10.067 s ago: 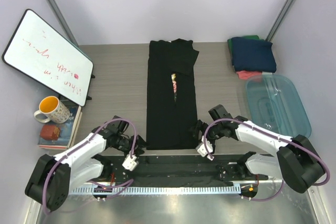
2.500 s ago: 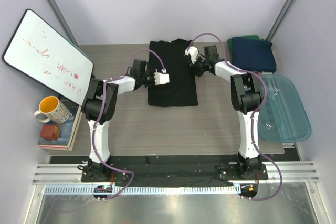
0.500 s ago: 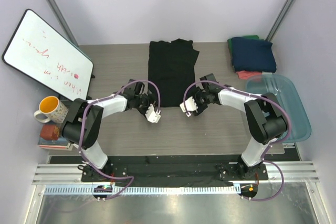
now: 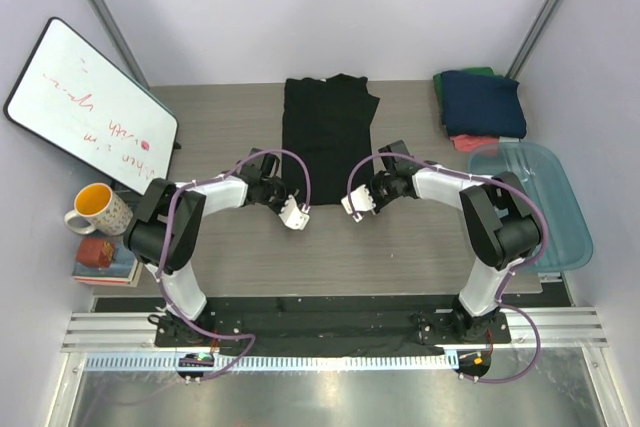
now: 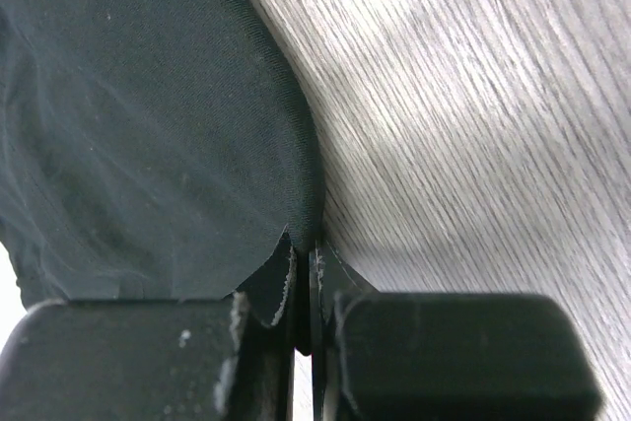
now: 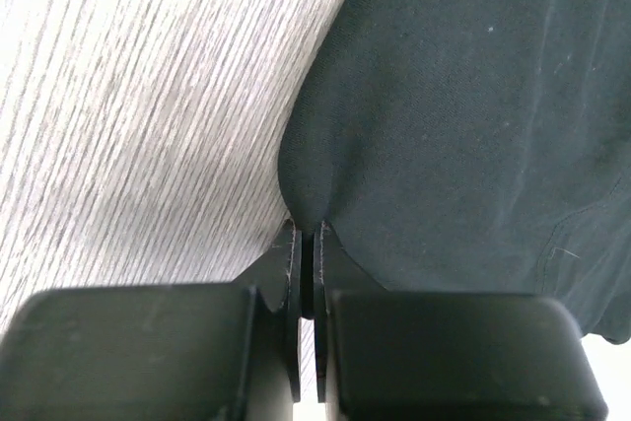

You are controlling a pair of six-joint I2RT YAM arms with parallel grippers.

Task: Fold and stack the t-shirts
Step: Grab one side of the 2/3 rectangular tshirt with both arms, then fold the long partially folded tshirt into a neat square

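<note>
Tee (image 4: 328, 142) lies halved at centre of surface (image 4: 225, 142). Both arms are back from 12 o'clock; left pincer (image 4: 282, 198) and right pincer (image 4: 374, 190) now pinch its 6 o'clock corners. Second fold appears due.

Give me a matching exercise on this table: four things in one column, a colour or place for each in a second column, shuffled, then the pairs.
1. black t-shirt
2. mug
3. plastic tub
4. whiteboard

A. translucent blue, at the right edge
B. tilted, red writing on it
C. folded, at the middle far side
D. yellow inside, at the left edge

Pairs: 1-C, 2-D, 3-A, 4-B.
</note>
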